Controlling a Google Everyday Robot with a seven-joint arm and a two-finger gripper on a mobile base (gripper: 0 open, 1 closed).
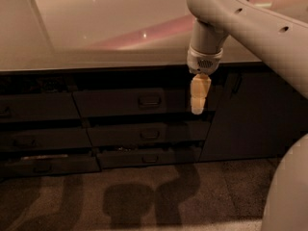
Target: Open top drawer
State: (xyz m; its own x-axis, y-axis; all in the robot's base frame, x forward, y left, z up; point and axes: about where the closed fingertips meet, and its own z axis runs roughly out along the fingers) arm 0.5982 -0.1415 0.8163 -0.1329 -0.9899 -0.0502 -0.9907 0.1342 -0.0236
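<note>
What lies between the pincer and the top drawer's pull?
In the camera view, only bare front of the top drawer lies between; the pincer hangs right of the pull.

In front of the edge of the countertop [96,37], the gripper [197,108] hangs from an arm [250,28] reaching in from the upper right. It is in front of the right end of the top drawer [106,104], right of the drawer's pull [149,100]. Two lower drawers [120,134] sit stacked beneath, a left column of drawers [38,109] stands alongside, and a cabinet door [255,119] stands to the right.
</note>
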